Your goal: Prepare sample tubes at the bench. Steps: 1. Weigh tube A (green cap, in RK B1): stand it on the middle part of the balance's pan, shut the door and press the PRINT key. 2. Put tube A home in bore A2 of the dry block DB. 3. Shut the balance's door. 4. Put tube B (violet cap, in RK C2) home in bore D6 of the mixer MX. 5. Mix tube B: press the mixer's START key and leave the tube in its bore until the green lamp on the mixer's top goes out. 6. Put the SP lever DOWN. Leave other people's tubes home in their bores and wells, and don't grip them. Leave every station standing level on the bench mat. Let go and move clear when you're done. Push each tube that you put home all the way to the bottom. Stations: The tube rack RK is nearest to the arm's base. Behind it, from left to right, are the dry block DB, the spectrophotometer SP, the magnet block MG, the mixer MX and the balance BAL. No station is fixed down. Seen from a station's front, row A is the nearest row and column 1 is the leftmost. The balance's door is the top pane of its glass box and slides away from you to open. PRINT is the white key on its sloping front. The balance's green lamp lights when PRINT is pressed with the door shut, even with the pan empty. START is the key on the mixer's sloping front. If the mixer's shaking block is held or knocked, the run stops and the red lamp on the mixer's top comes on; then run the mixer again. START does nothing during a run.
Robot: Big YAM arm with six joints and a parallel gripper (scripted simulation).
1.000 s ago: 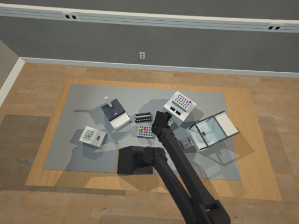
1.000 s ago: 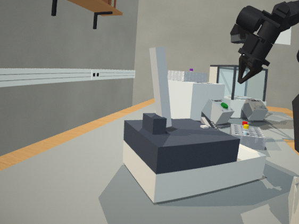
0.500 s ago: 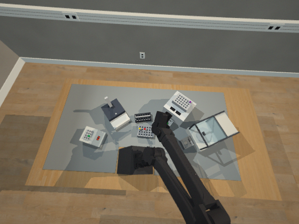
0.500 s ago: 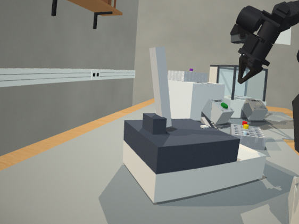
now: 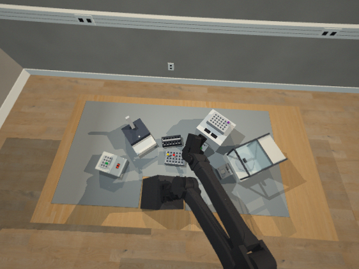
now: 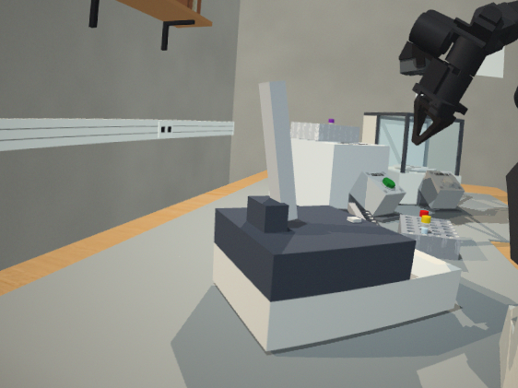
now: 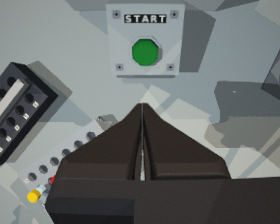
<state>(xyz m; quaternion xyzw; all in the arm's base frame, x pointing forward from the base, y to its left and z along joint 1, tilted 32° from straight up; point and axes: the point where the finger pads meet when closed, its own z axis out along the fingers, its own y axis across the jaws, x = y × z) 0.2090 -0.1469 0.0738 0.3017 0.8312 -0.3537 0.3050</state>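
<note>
My gripper (image 6: 417, 142) (image 7: 142, 111) is shut and empty, above the bench in front of the green START key (image 6: 389, 182) (image 7: 145, 52). The violet-capped tube (image 5: 228, 122) (image 6: 331, 121) stands in a right-hand bore of the mixer (image 5: 220, 140) (image 6: 313, 171). The mixer's lamps cannot be made out. The green-capped tube (image 5: 106, 163) stands in the dry block (image 5: 121, 170); its exact bore is too small to tell. The balance (image 5: 274, 150) has its glass door (image 5: 255, 151) over the box, seemingly shut. The spectrophotometer's pale lever (image 5: 129, 121) (image 6: 279, 158) stands up.
The rack (image 5: 175, 163) (image 6: 433, 246), holding yellow-capped (image 5: 168, 154) (image 6: 426, 219) (image 7: 34, 196) and red-capped (image 5: 174, 154) (image 6: 424, 213) tubes, lies left of the gripper in the wrist view. The magnet block (image 5: 172, 145) is behind the rack. The balance's key panel (image 5: 225, 171) (image 6: 442, 190) stands before its box.
</note>
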